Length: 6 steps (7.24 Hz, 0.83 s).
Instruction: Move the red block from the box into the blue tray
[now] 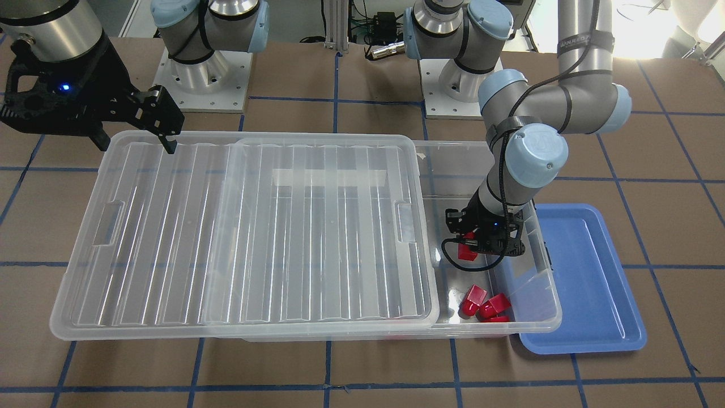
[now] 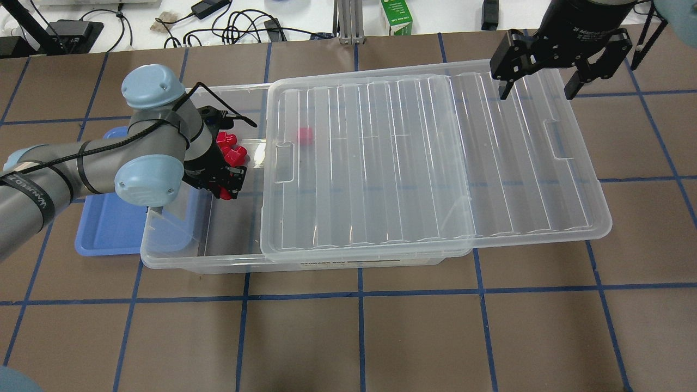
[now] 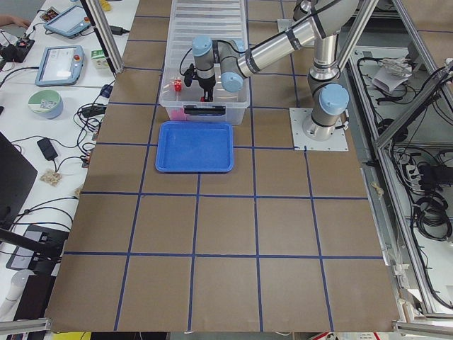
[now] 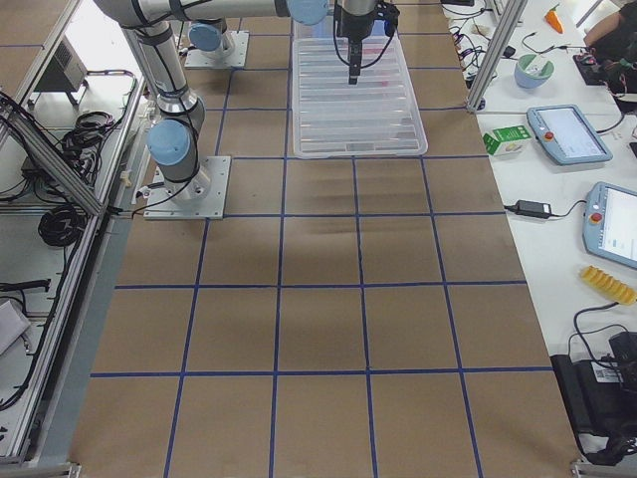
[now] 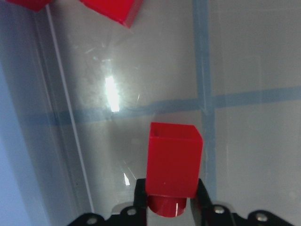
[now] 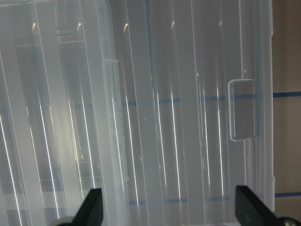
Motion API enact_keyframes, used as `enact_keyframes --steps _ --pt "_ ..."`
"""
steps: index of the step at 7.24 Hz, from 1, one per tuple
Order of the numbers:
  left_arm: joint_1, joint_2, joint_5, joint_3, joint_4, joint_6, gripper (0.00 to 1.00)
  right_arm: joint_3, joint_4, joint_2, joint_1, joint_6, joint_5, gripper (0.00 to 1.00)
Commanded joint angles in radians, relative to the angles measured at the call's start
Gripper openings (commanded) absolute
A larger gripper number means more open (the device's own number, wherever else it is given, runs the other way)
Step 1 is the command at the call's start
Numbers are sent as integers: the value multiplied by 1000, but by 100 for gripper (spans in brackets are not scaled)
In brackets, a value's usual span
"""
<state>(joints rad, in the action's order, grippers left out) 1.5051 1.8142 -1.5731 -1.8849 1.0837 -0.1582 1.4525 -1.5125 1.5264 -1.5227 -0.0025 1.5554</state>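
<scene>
My left gripper (image 5: 170,197) is shut on a red block (image 5: 174,165), with the block's round stub between the fingers. It holds the block inside the open end of the box (image 1: 544,320), low over the clear floor. In the front view the left gripper (image 1: 474,245) has the block (image 1: 467,253) at its tip. Several loose red blocks (image 1: 487,306) lie in the box corner, and one more (image 2: 304,135) shows under the lid. The blue tray (image 1: 583,283) lies beside the box and is empty. My right gripper (image 2: 536,90) is open and empty above the lid's far end.
The ribbed clear lid (image 2: 425,163) is slid sideways, covering most of the box and overhanging its far end. The box wall stands between the left gripper and the tray. The two arm bases (image 1: 204,73) stand behind the box.
</scene>
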Motion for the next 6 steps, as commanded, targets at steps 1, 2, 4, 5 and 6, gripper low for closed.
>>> enact_keyframes --steps 1,2,4,5,6 --pt "0 -87 1 174 288 5 0 0 0 0 -1 -1 0 100" --pt "-9 -107 1 250 374 12 0 -1 0 0 -1 -1 0 100" --pt "-177 -104 -7 313 415 -20 0 -1 8 -9 34 -46 3 100" --pt "-271 -81 -5 307 394 -141 0 0 11 -9 117 -139 58 100" --pt "-352 -63 -7 291 336 -270 0 2 11 -12 228 -297 63 100"
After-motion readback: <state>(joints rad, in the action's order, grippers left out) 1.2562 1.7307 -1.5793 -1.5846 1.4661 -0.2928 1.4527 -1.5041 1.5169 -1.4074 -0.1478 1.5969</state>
